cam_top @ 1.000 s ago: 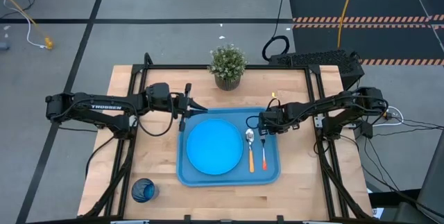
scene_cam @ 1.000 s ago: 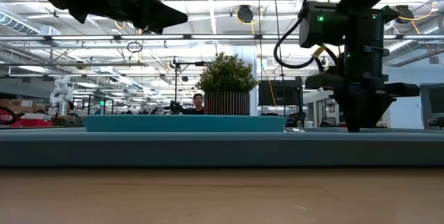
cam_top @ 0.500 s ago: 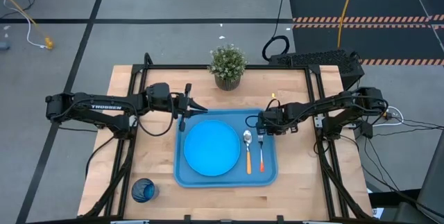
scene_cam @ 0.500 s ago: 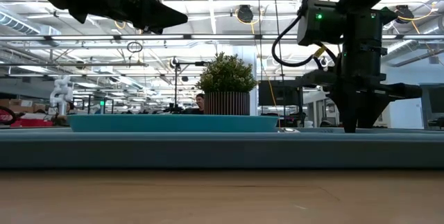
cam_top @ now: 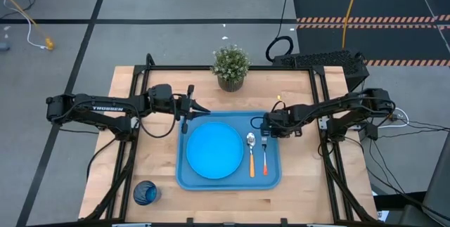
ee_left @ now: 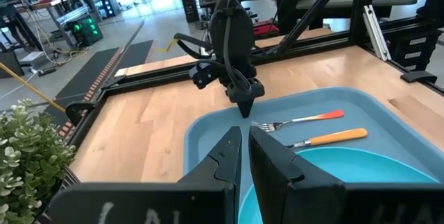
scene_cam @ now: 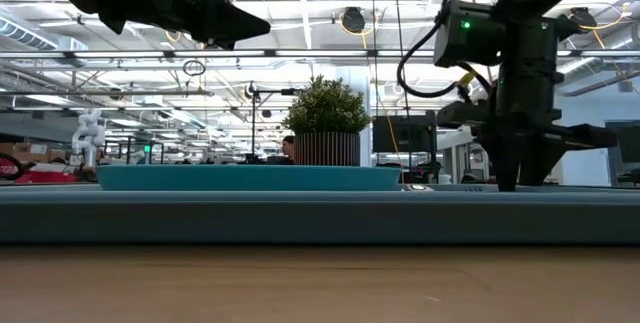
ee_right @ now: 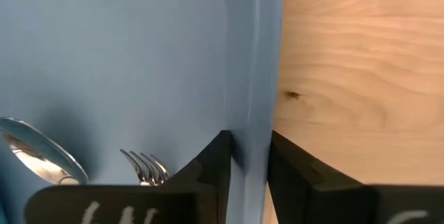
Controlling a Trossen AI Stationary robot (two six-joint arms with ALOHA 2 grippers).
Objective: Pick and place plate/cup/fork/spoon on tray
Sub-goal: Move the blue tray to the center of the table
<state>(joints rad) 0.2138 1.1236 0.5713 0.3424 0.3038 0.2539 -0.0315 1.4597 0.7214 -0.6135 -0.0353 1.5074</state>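
Currently 1 plate [cam_top: 212, 150], 1 spoon [cam_top: 252, 152], 1 fork [cam_top: 265, 152] on tray [cam_top: 273, 180]; right gripper [ee_right: 248, 156] jaws pinching tray rim.

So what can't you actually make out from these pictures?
- Low view: the tray shows only its near wall, which hides the fork and spoon; the cup is out of this view.
- Right wrist view: the fork and spoon are cut off by the right gripper.
- High view: the cup is too small to show any contents.
- Left wrist view: the left gripper covers part of the plate.
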